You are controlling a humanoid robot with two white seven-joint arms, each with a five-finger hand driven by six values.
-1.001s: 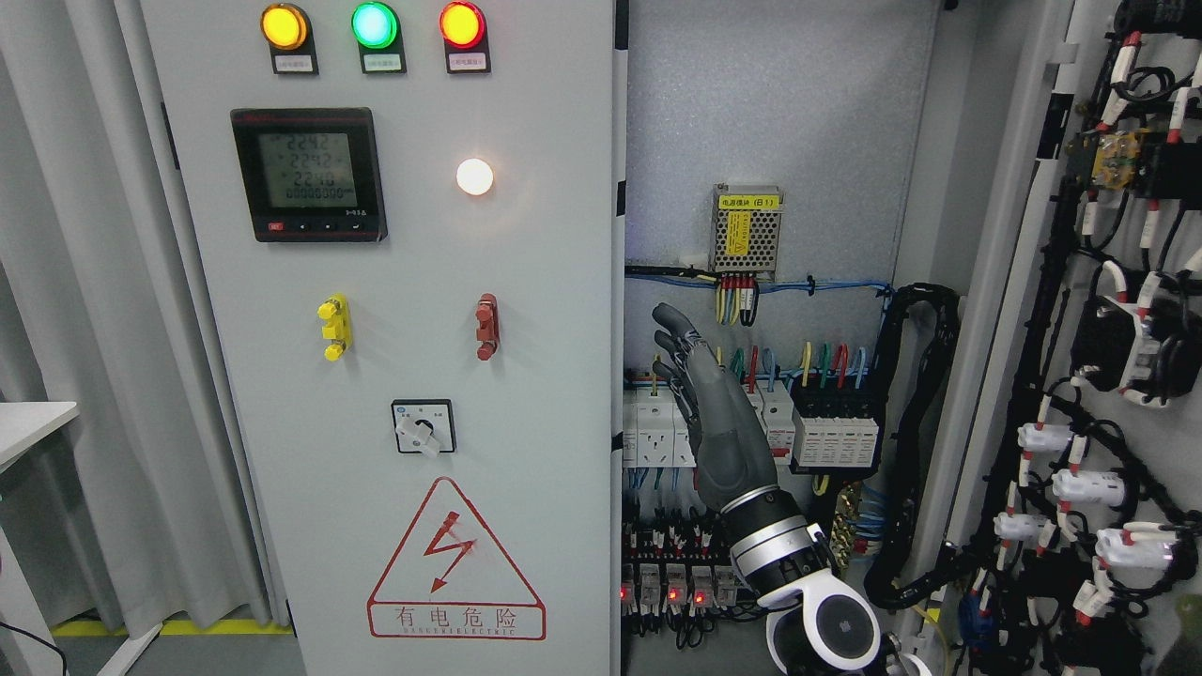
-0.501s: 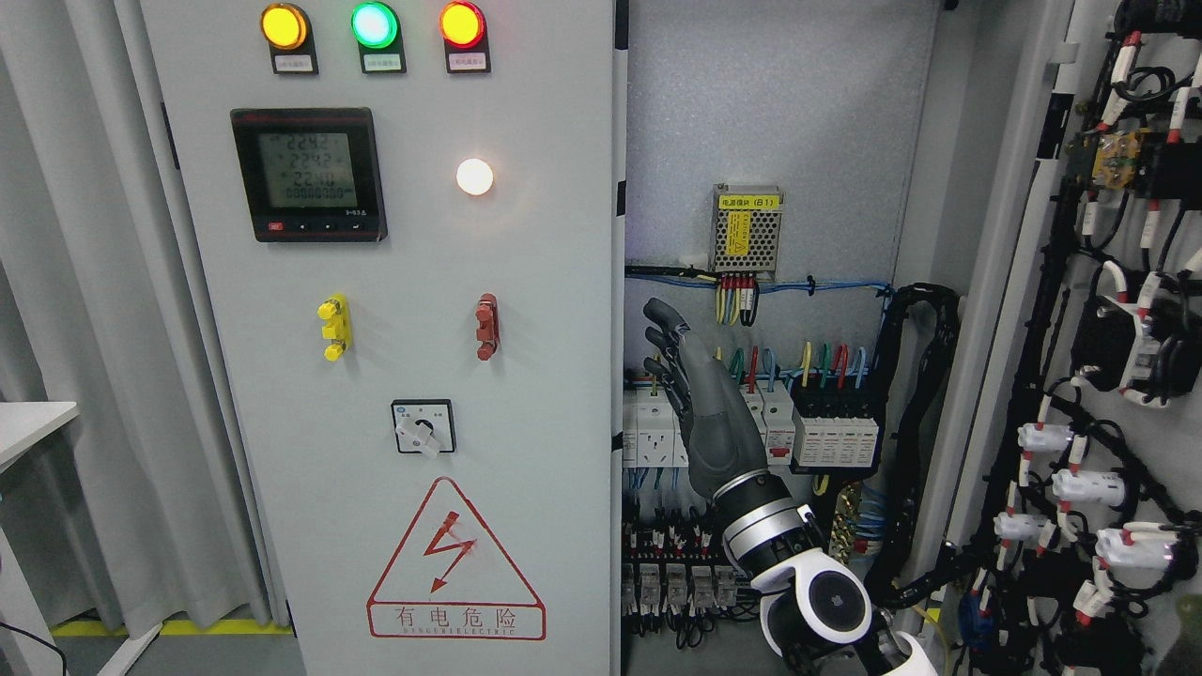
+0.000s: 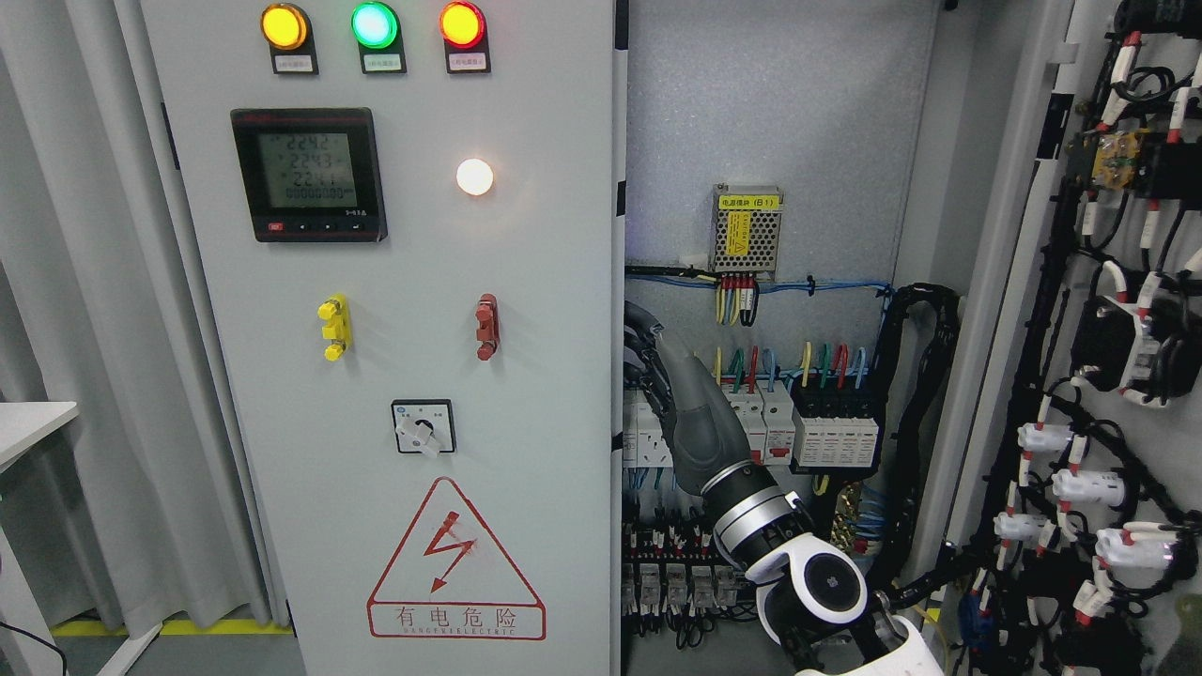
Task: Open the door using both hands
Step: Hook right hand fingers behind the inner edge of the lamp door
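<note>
The grey left door [image 3: 535,526] of the electrical cabinet stands closed, carrying lamps, a meter [image 3: 308,174], two small handles and a rotary switch. The right door [image 3: 1113,310] is swung wide open at the right, its wired inner face showing. My right arm rises from the bottom right into the open cabinet. My right hand [image 3: 646,349] is turned edge-on, with loosely curved fingers whose tips reach the closed door's right edge [image 3: 618,357]. It holds nothing that I can see. My left hand is out of view.
Inside the cabinet, behind the hand, are rows of breakers [image 3: 831,437], coloured wires and a small power supply [image 3: 747,230]. A black cable bundle [image 3: 925,376] runs down the right side. A grey curtain [image 3: 84,282] and a table corner [image 3: 28,418] are at the left.
My right hand has moved left, from near the closed door's edge right up to it. It has also turned slightly, and its fingers are about as open as before.
</note>
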